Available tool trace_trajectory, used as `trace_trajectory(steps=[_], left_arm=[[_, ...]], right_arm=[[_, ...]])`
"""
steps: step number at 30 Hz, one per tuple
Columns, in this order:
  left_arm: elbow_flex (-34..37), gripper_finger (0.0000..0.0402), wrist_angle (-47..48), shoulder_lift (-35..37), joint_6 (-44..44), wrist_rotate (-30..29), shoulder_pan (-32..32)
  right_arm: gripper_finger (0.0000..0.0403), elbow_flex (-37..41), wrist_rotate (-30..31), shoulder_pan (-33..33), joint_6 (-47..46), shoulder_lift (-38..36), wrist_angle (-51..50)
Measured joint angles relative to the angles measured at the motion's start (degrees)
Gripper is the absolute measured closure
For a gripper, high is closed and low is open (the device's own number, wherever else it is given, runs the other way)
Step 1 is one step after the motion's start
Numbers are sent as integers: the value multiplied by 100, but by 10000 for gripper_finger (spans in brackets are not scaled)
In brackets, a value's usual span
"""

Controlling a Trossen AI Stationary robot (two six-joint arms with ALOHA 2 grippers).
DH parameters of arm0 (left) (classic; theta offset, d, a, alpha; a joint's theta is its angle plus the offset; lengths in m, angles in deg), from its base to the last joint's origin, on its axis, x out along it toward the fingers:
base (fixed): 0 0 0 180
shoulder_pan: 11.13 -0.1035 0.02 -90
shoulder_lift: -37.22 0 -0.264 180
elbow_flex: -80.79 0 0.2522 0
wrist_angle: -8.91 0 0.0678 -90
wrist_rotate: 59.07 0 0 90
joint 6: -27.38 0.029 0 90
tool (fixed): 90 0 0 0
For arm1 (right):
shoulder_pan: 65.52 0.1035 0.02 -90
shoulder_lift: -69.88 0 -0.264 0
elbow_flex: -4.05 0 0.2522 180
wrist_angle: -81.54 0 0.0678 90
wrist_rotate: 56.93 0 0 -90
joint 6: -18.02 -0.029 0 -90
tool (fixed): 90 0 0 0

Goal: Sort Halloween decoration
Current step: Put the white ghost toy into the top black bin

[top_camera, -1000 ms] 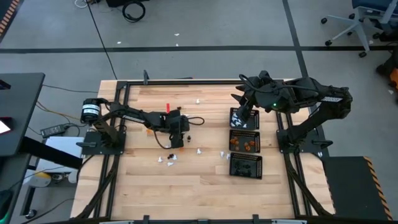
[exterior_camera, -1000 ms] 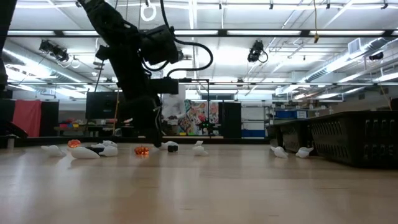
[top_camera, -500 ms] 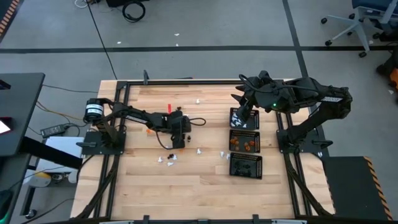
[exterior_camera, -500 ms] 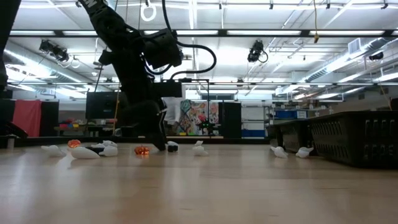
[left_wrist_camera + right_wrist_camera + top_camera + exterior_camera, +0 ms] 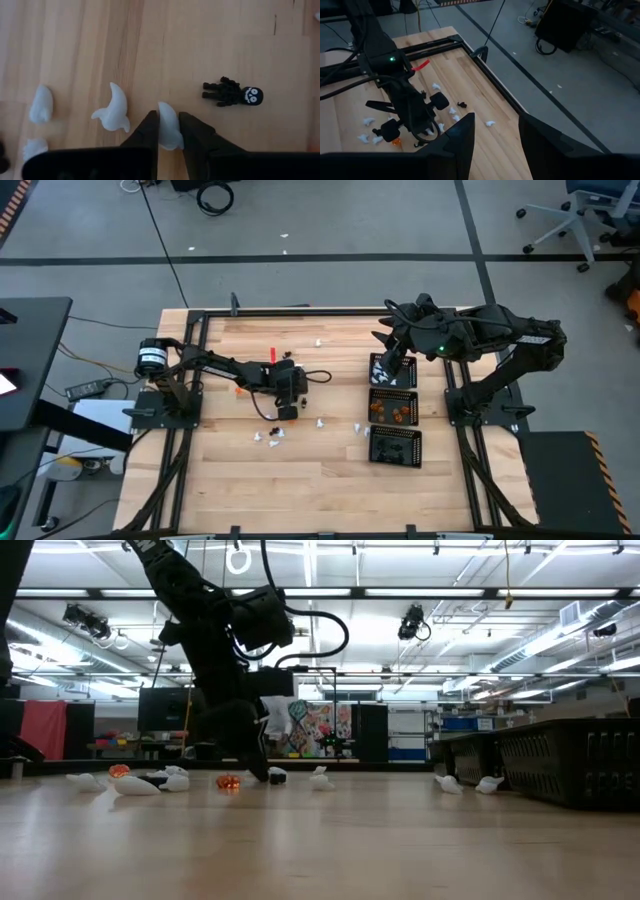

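A small white ghost-shaped plastic trinket is pinched between the left gripper's jaws at the frame's lower centre on the pale wooden worktop. The right gripper's jaws are spread, holding nothing.

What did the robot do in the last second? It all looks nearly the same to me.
The left claw dropped to the table and closed on a white ghost trinket. The right claw stayed open above the trays, and the loose trinkets, such as the black skeleton, did not move.
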Motion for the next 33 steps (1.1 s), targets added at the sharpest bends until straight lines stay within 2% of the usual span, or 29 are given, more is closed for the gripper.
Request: trace_trajectory(steps=[8, 19, 25, 29, 33], left_arm=[[-11, 365, 20, -4, -18, -4, 0], [-374, 366, 55, -22, -39, 79, -20], [-535, 367, -308, -30, -47, 276, -22], [-814, 367, -603, -207, -212, 399, -42], [-1448, 367, -666, -566, -282, 413, -122]], right_arm=[[245, -2, 2, 0, -4, 0, 29], [245, -4, 2, 0, -1, 0, 28], [245, -4, 2, 0, 32, 0, 28], [245, -4, 2, 0, 58, 0, 28], [245, -4, 2, 0, 112, -2, 47]])
